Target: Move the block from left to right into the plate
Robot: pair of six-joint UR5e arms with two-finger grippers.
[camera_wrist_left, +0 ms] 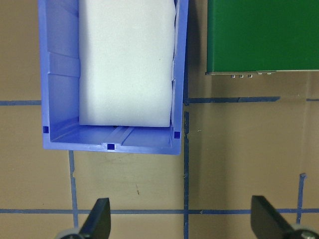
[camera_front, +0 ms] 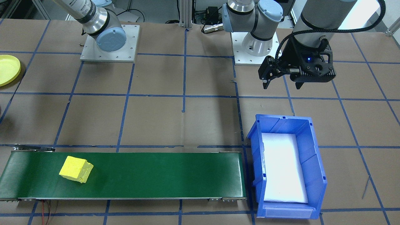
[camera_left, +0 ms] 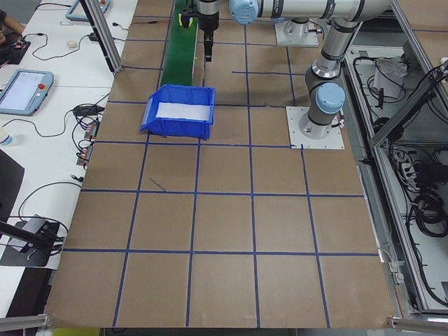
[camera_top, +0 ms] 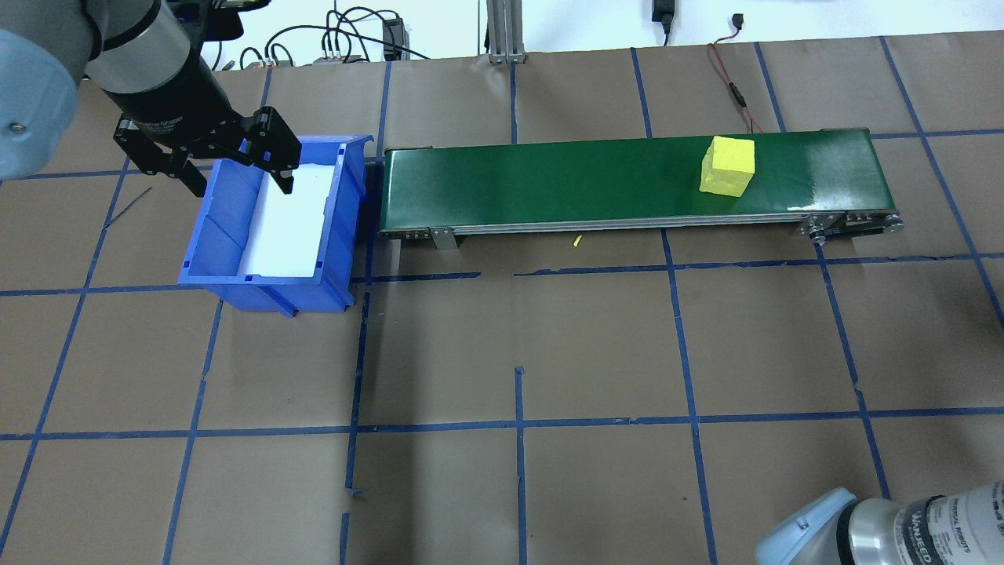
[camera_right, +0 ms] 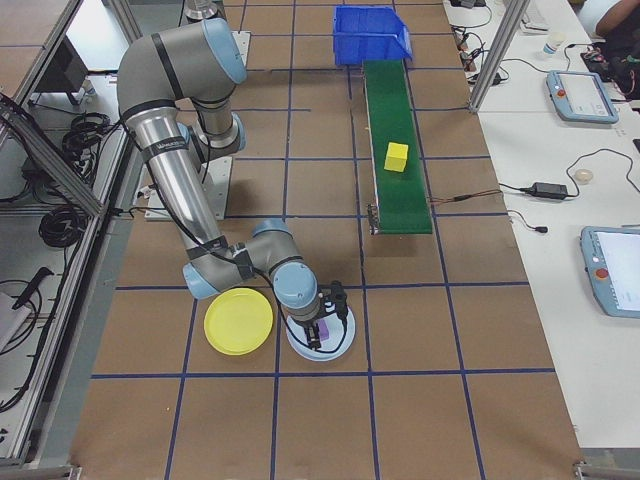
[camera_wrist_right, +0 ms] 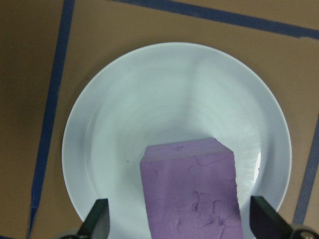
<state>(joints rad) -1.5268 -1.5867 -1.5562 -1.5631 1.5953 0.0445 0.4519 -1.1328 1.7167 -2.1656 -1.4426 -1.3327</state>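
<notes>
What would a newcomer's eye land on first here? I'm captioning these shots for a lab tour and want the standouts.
Probably the bright yellow foam block sitting alone on the long green conveyor belt, with the blue plastic bin holding a white foam pad at the belt's end. Next, the left gripper hanging open above that bin. The right wrist view shows a purple foam block on a pale round plate.

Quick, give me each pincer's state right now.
Left pincer: open, empty, above the blue bin.
Right pincer: open, around the purple block on the pale plate.
</notes>
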